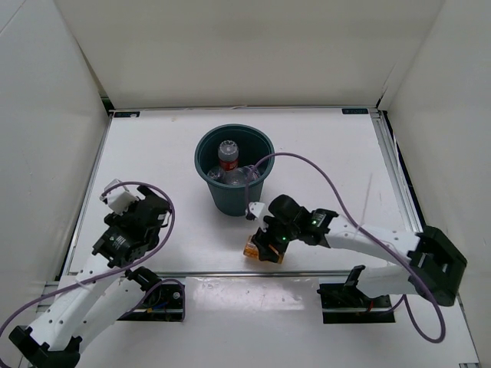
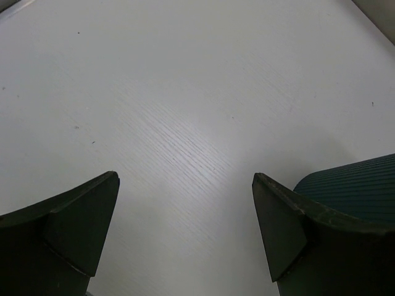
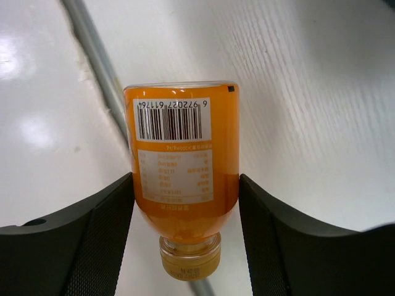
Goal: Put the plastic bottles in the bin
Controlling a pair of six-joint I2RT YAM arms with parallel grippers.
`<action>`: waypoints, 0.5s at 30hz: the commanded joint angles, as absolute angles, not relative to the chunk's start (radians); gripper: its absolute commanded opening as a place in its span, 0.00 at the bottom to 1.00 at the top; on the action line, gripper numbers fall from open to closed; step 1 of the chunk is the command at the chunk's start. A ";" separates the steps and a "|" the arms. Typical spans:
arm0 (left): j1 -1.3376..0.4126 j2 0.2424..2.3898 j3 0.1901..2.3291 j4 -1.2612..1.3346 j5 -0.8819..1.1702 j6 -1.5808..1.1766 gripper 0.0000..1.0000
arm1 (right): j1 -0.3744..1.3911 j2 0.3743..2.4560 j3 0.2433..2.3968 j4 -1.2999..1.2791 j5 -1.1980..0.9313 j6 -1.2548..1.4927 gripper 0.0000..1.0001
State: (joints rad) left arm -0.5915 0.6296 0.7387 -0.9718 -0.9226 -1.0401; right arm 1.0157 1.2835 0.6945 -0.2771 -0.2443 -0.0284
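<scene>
From the top external view, the bin (image 1: 230,201) stands upright on the worktop (image 1: 337,161), about midway between the left and right edges and closer to the far edge than the near one. Inside it a red-labelled bottle (image 1: 228,152) sits toward the far side, with clear bottles (image 1: 247,175) beside it against the right wall. The orange bottle (image 1: 252,250) is outside the bin, close to the near edge and a little right of the middle, mostly covered by the right end effector (image 1: 265,244), which is bent down over it just on the near-right side of the bin. The left end effector (image 1: 142,203) hangs over the left part of the worktop, well apart from the orange bottle and level with the near side of the bin. In the left wrist view, the left end effector (image 2: 185,179) is spread wide with nothing but bare white surface between its two dark fingers; the ribbed wall of the bin (image 2: 361,185) shows just behind the right finger. In the right wrist view, the orange bottle (image 3: 182,166) fills the gap of the right end effector, cap toward the camera, base pointing away and barcode label facing up. Both dark fingers (image 3: 111,228) press against its flanks, so the end effector is clamped on it. A grey seam (image 3: 92,55) in the surface runs diagonally beneath the bottle; whether the bottle rests on the worktop or is raised off it I cannot tell.
</scene>
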 commanded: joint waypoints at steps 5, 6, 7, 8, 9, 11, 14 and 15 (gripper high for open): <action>-0.588 0.650 0.663 -0.871 -0.904 -1.187 1.00 | 1.028 1.063 0.960 -0.606 -0.148 -0.014 0.10; -0.588 0.661 0.663 -0.871 -0.904 -1.201 1.00 | 1.028 1.052 0.995 -0.606 -0.058 -0.014 0.08; -0.588 0.673 0.663 -0.871 -0.904 -1.215 1.00 | 1.028 1.052 1.067 -0.606 -0.002 -0.014 0.06; -0.588 0.686 0.663 -0.862 -0.891 -1.215 1.00 | 1.028 1.052 1.104 -0.606 0.055 -0.038 0.05; -0.588 0.686 0.663 -0.862 -0.891 -1.215 1.00 | 1.028 1.052 1.139 -0.583 0.108 -0.057 0.05; -0.588 0.695 0.663 -0.853 -0.879 -1.224 1.00 | 1.019 1.136 1.280 -0.545 0.235 -0.104 0.04; -0.588 0.706 0.663 -0.844 -0.879 -1.224 1.00 | 0.953 1.299 1.438 -0.535 0.267 -0.160 0.03; -0.588 0.706 0.663 -0.844 -0.870 -1.224 1.00 | 0.913 1.343 1.533 -0.535 0.267 -0.160 0.03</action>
State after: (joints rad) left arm -0.5915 0.7052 0.6628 -0.8673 -0.8783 -1.1965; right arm 0.9730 1.2240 1.3956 -0.5594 0.1406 -0.0978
